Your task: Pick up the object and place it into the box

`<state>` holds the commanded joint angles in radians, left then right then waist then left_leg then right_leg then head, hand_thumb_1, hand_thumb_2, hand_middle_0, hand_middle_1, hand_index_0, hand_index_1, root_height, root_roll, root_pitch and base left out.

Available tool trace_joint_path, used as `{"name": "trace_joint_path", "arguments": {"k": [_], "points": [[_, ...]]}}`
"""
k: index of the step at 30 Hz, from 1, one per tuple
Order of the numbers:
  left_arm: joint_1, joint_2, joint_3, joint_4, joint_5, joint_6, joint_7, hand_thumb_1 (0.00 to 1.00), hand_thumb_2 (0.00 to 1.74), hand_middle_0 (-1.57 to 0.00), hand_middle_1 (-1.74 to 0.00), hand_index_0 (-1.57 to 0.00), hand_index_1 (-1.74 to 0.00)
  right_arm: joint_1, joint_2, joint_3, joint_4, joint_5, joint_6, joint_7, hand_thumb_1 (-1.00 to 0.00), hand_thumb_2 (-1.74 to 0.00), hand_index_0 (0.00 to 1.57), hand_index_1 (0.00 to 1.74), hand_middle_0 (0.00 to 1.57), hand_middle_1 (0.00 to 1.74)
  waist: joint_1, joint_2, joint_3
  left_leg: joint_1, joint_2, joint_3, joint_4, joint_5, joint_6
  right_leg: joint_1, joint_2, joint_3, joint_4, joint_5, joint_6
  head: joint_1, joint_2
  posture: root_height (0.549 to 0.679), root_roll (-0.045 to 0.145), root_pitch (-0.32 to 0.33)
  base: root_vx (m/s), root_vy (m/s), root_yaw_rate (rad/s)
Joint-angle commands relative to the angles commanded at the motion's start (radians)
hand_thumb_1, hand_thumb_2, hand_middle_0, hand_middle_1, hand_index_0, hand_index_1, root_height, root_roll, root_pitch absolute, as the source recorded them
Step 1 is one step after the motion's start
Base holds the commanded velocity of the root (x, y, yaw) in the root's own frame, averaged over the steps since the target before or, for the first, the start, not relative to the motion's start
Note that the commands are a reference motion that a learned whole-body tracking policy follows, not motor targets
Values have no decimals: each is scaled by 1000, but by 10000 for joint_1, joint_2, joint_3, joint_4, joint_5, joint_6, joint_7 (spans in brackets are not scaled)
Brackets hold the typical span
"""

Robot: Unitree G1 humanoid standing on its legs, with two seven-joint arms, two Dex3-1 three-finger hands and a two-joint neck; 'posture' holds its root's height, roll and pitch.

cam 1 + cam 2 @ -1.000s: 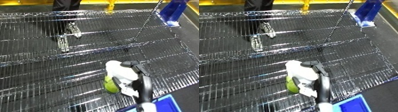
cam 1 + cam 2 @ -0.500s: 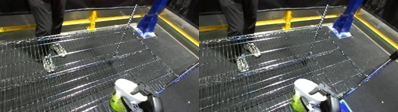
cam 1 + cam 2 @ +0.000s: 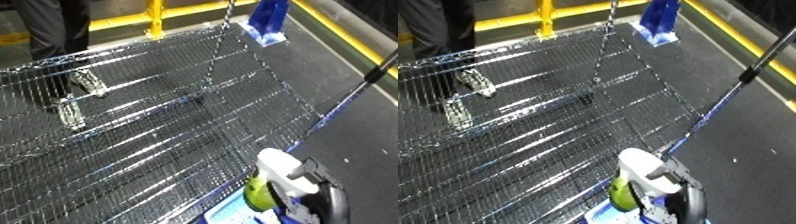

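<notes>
At the near right edge of the scene, a yellow-green object (image 3: 258, 194) is held against the right hand (image 3: 306, 192), just past the near edge of the wire mesh surface (image 3: 160, 125) and above a light-blue bin (image 3: 233, 214), only a corner of which shows at the lower edge. The black fingers appear to be curled round the object, with the hand in plain view. The carrying step is judged nearly done. For a clean drop, the object should be brought fully over the bin's opening rather than its rim, lowered, and only then released. The forearm is seen from above, reaching away from the body with the wrist low. No left hand is shown in either view.
</notes>
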<state>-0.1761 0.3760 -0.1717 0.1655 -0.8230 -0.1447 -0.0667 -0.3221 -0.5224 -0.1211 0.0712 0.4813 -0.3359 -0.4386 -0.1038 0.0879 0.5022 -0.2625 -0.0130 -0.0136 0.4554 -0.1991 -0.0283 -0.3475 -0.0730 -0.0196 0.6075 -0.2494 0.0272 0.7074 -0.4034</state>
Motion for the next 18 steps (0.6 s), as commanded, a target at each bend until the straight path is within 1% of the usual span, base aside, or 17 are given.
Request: {"name": "trace_joint_path", "arguments": {"k": [1, 4, 7, 11, 15, 18], "points": [[-16, -43, -46, 82, -47, -88, 23, 1000, 1740, -1570, -1740, -1570, -1740, 54, -39, -53, 121, 75, -72, -39, -1000, -1740, 1570, 1740, 1570, 1740, -63, 71, 2, 72, -5, 23, -85, 35, -16, 37, -2, 50, -56, 16, 5, 61, -51, 662, 79, 40, -14, 131, -157], [11, -173, -117, 298, -159, -353, 30, 1000, 1740, -1570, -1740, -1570, -1740, 316, -55, -273, 385, 503, -402, -207, -1000, -1740, 1570, 1740, 1570, 1740, -239, 243, -6, 265, -13, 113, -320, 118, -49, 109, -13, 179, -170, 29, 33, 191, 34, 663, 82, 38, -9, 113, -165], [48, -279, -112, 340, -220, -488, 34, 1000, 1740, -1570, -1740, -1570, -1740, 655, 106, -537, 475, 1015, -766, -510, -1000, -1740, 1570, 1740, 1570, 1740, -401, 365, -12, 361, -36, 248, -503, 166, -47, 85, -31, 244, -247, 27, 66, 369, 152, 663, 86, 44, -58, 93, -141], [51, -360, -129, 355, -205, -523, 11, 1000, 1740, -1570, -1740, -1570, -1740, 1196, 331, -790, 599, 1365, -1099, -878, -1000, -1740, 1570, 1740, 1570, 1740, -607, 463, -22, 462, -46, 402, -632, 170, -28, 74, -27, 302, -362, 67, 99, 727, 348, 664, 89, 50, -65, 50, -80], [50, -429, -157, 457, -225, -557, -50, 1000, 1740, -1570, -1740, -1570, -1740, 1568, 316, -1043, 999, 1693, -1208, -927, -1000, -1740, 1570, 1740, 1570, 1740, -793, 551, -56, 608, -20, 526, -687, 135, -52, 118, -63, 354, -462, 120, 130, 963, 479, 665, 92, 48, -30, 50, -86], [39, -479, -206, 537, -264, -625, -82, 1000, 1740, -1570, -1740, -1570, -1740, 1671, 212, -1196, 1362, 1854, -1236, -837, -850, -1479, 1334, 1479, 1334, 1479, -900, 609, -79, 704, -18, 599, -740, 119, -75, 148, -97, 394, -585, 187, 155, 1108, 558, 666, 93, 48, -25, 45, -101]]}}
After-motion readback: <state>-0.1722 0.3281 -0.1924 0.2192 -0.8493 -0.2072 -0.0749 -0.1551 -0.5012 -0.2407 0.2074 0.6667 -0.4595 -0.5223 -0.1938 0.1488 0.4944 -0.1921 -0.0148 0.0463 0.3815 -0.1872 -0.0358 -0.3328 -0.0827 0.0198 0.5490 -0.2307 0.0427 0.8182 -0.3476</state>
